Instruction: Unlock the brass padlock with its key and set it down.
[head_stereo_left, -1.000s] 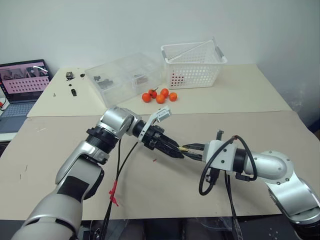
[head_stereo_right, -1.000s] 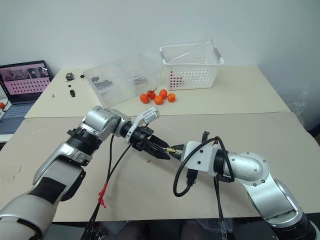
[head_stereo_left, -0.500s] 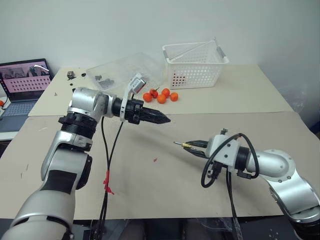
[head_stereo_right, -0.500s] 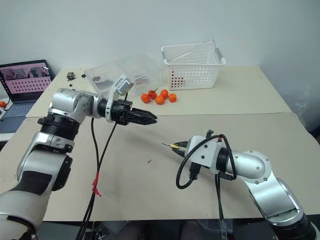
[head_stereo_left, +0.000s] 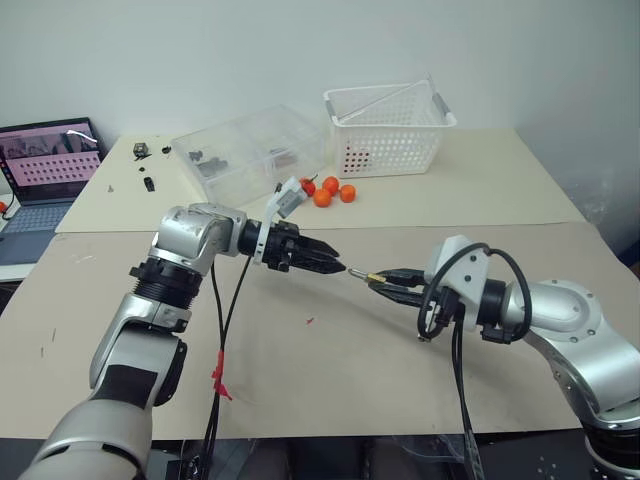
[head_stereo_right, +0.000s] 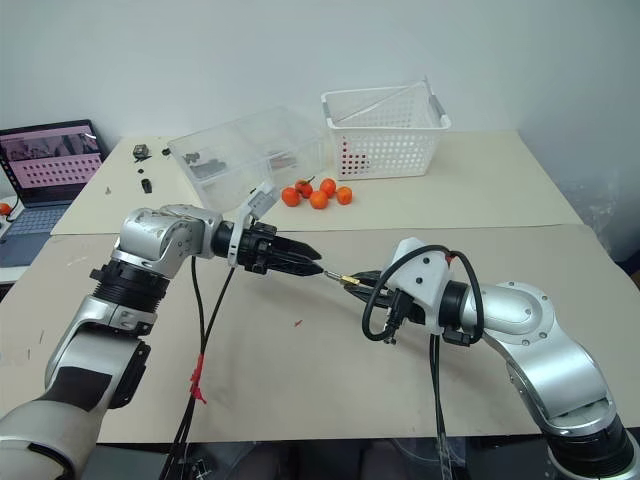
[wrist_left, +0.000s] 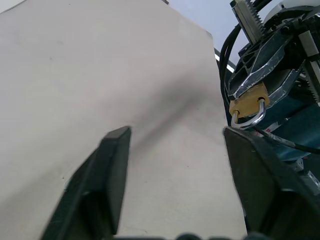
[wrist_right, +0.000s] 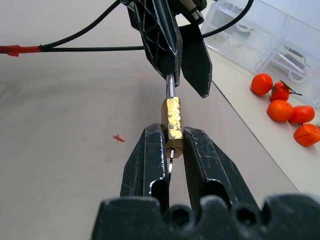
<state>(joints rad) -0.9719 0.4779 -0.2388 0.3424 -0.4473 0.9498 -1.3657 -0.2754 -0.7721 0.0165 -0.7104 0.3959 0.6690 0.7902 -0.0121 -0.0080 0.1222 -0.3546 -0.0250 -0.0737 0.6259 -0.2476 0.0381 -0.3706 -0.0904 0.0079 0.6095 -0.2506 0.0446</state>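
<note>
Brass shows between the black fingers of the right gripper (wrist_right: 172, 150), which is clamped narrow on the brass padlock (wrist_right: 172, 120), holding it in the air above the tan table (head_stereo_left: 300, 380). The key (wrist_right: 170, 162) sits in the lock's end that faces back toward the right wrist, tucked between those two fingers. From there the lock's long axis runs straight out along the gripper's own line, and the silvery shackle (wrist_left: 248, 119) points away from the right hand toward the left gripper (head_stereo_left: 335, 265). That gripper's tips meet the shackle end head-on; its fingers stand partly apart in its own wrist view, and they do not grip the shackle. So the left hand is nearest the shackle, while the key lies on the far side, inside the right grip. Small oranges (head_stereo_left: 333, 190) and a white basket (head_stereo_left: 392, 132) lie well beyond.
</note>
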